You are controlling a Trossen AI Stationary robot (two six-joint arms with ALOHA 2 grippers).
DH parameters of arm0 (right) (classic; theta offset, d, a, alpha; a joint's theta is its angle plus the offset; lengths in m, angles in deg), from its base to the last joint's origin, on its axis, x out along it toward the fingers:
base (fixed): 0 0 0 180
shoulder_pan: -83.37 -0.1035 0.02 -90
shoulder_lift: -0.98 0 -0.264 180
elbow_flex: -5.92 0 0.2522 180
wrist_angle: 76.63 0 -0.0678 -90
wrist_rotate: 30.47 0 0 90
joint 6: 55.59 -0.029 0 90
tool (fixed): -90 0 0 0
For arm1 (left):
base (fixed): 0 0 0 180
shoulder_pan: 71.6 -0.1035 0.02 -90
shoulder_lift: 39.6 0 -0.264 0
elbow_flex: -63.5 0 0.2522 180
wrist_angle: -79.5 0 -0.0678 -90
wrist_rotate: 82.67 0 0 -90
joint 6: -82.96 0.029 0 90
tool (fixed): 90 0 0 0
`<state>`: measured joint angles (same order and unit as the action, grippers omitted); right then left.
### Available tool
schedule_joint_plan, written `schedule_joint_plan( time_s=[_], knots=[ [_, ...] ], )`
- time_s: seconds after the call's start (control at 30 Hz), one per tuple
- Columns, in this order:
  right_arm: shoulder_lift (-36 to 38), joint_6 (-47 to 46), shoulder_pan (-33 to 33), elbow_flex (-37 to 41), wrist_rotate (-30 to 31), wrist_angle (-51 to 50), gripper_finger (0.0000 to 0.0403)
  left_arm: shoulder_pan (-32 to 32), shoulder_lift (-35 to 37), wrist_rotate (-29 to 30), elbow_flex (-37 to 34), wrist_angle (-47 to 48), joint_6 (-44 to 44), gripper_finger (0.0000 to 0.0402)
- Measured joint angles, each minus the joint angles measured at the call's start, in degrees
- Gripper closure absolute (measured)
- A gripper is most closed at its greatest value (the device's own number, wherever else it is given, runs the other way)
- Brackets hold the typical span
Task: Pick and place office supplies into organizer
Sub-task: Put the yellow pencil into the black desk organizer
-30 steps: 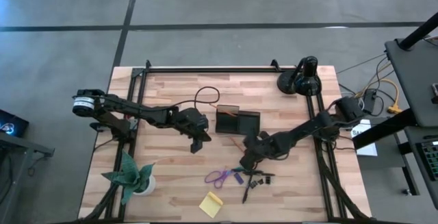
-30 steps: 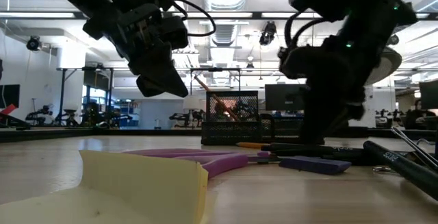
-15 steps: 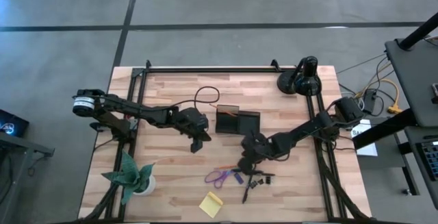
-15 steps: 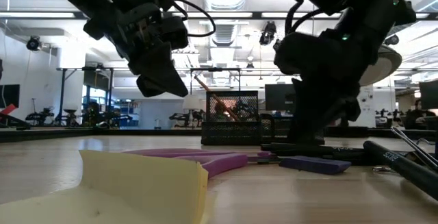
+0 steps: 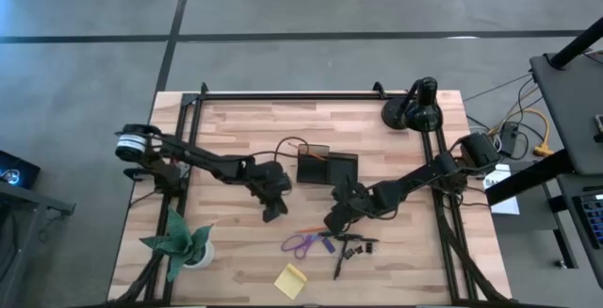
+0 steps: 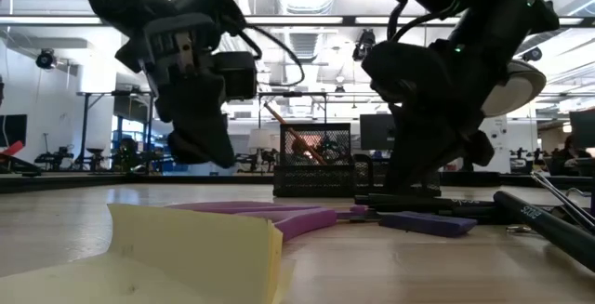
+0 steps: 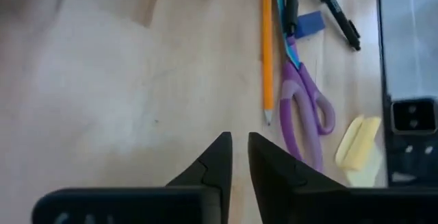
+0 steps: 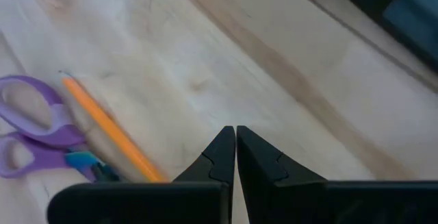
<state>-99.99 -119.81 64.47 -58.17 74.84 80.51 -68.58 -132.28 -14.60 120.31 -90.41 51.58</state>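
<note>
Overhead, one camera looks straight down on the whole counter (image 5: pixel 236 129); another sits at counter height, close behind the yellow sticky-note pad (image 6: pixel 195 248), facing the room beyond. Each wrist camera peers closely down at the wood (both catching the purple-handled scissors (image 7: pixel 304 111) and orange pencil (image 7: pixel 267 46)).

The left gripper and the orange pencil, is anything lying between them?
No. In the left wrist view, only bare table lies between the left gripper and the orange pencil.
</note>
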Motion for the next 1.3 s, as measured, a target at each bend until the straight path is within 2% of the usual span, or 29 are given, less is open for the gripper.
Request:
schedule_joint_plan(
  time_s=[0.13,0.4,0.53,0.7,0.9,1.1,1.3],
  knots=[
    [0.34,-2.83,-1.52,-0.97,2.1,-0.07,0.0394,4.0,0.35,1.89,0.21,-3.14,-1.33,0.0364],
    [0.55,-4.81,-4.72,-6.13,6.88,-6.5,0.0394,14.43,0.68,22.08,0.04,-2.38,-0.07,0.0377],
    [0.55,-2.66,-6.93,-9.36,10.42,-11.19,0.0394,16.42,0.67,28.69,0.13,-1.44,-2.35,0.0378],
    [0.52,2.48,-9.26,-13.11,11.56,-17.56,0.0394,16.59,0.67,30.2,0.13,-3.13,-8.72,0.0378],
    [0.52,0.96,-11.79,-14.59,15.57,-21.02,0.0394,16.97,-0.04,30.18,0.43,-5.36,-19.12,0.0378],
    [0.5,-4.95,-12.28,-12.09,15.98,-20.74,0.0394,17.19,-0.06,30.6,0.53,-4.92,-35.65,0.0378],
    [0.5,-11.98,-12.44,-10.82,15.96,-20.57,0.0394,18.82,-3.16,30.62,2.43,-5.04,-41.29,0.0378]
  ],
)
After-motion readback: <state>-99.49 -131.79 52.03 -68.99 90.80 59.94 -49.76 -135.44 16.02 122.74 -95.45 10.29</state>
